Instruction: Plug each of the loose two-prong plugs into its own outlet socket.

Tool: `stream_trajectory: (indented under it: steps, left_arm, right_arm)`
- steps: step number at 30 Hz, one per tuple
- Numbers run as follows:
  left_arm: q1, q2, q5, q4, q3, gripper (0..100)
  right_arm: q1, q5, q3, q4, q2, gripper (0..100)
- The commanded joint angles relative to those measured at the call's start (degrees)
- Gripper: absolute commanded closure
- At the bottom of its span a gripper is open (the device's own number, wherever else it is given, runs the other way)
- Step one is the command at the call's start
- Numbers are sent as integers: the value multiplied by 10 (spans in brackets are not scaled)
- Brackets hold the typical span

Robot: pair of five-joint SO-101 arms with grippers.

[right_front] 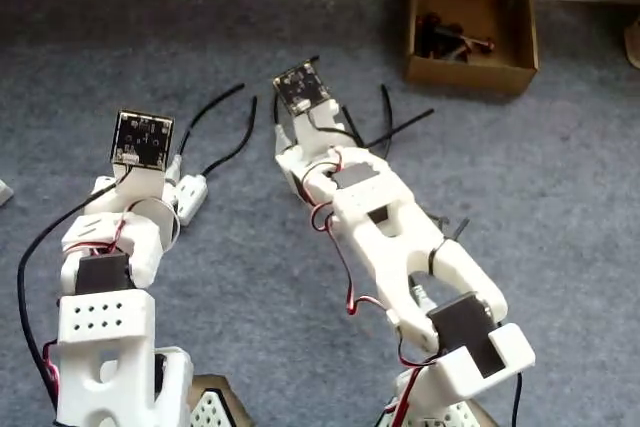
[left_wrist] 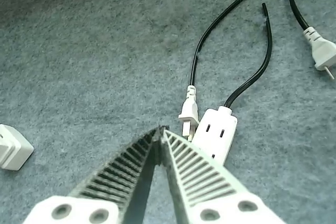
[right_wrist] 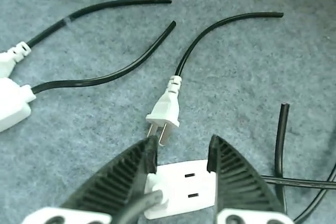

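Note:
My left gripper is shut and empty, its tips just short of a white two-prong plug on a black cord. This plug lies unplugged beside a white outlet socket, which sits by the left arm. My right gripper is open, its fingers straddling a second white socket. Another white plug lies on the carpet with its prongs pointing at that socket, a small gap between them. This same plug appears far off in the left wrist view.
A cardboard box with small parts stands at the back right. Loose black cords trail over the grey carpet around the right arm. A small white block lies off to the left arm's side.

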Motion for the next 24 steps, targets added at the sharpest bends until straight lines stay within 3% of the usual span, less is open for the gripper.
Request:
stream_trajectory:
  steps: [1, 24]
  left_arm:
    - [12, -7, 4, -11, -6, 995]
    - [12, -7, 4, -11, -5, 995]
  right_arm:
    - [-3, -7, -33, 2, -13, 842]
    - [6, -4, -61, 5, -56, 807]
